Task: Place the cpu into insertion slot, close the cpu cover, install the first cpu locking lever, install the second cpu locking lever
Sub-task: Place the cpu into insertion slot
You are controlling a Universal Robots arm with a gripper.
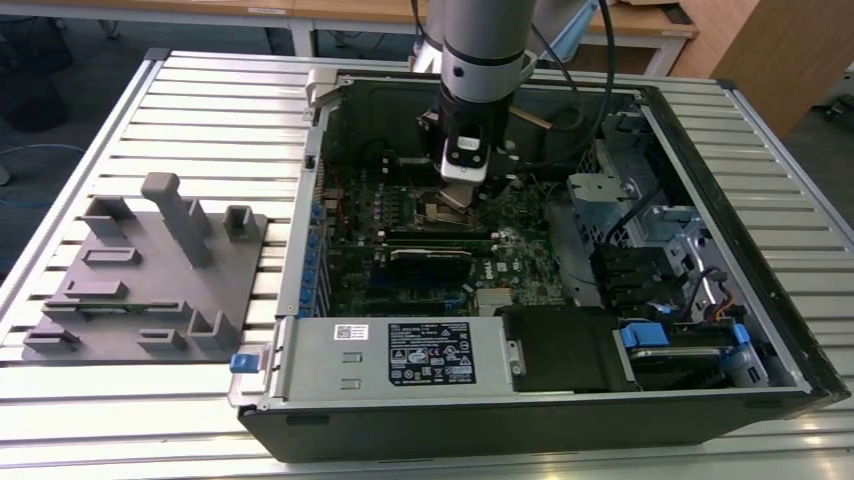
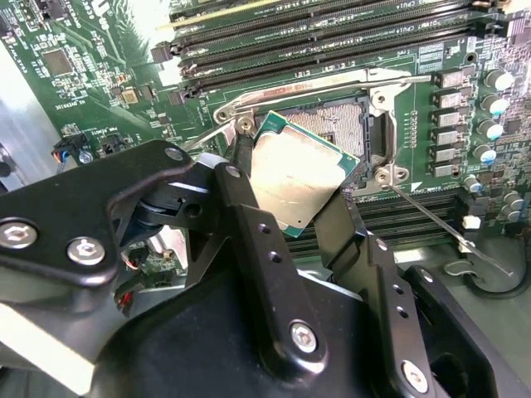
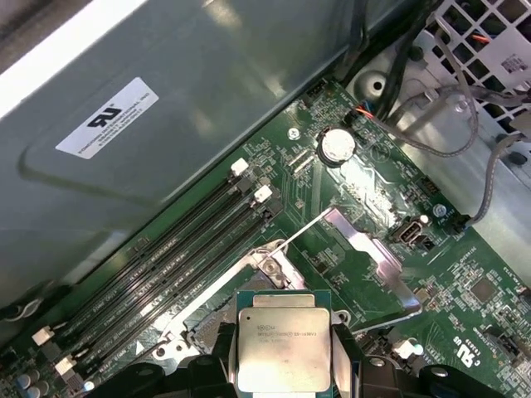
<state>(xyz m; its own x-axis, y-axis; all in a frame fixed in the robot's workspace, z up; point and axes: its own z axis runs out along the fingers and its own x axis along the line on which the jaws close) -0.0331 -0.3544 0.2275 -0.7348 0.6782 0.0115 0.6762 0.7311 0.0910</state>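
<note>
One cpu point(image 2: 303, 178) is being pinched by two opposite edges between the two black fingers point(image 2: 249, 207) of the gripper point(image 2: 299, 170), its silver top showing in both wrist views. It is hanging tilted, just above one corner of the slot point(image 2: 336, 124); whether it is touching the rim, I cannot tell. The slot is lying uncovered inside the case point(image 1: 534, 435), which is lying on its side with the board facing up. In the exterior view the arm point(image 1: 483, 60) is reaching straight down into the middle of the case.

One cover point(image 3: 369, 249) is standing swung up beside the slot. Two banks of long black memory slots point(image 2: 332, 33) are flanking the slot, one on each side. Two thin levers are sticking out free. One lever point(image 2: 440, 220) is slanting away from a corner of the slot. The other lever point(image 2: 332, 83) is running along one edge of the slot, between it and a memory bank.

One round coin battery point(image 3: 338, 145) is sitting beyond the cover, and grey cables point(image 3: 448, 124) are looping near it. One power supply point(image 1: 394, 355) is sitting at the case's edge nearest the exterior camera. On the slatted table point(image 1: 120, 420), at the exterior view's left, one grey fixture plate point(image 1: 147, 290) is resting apart from the case.
</note>
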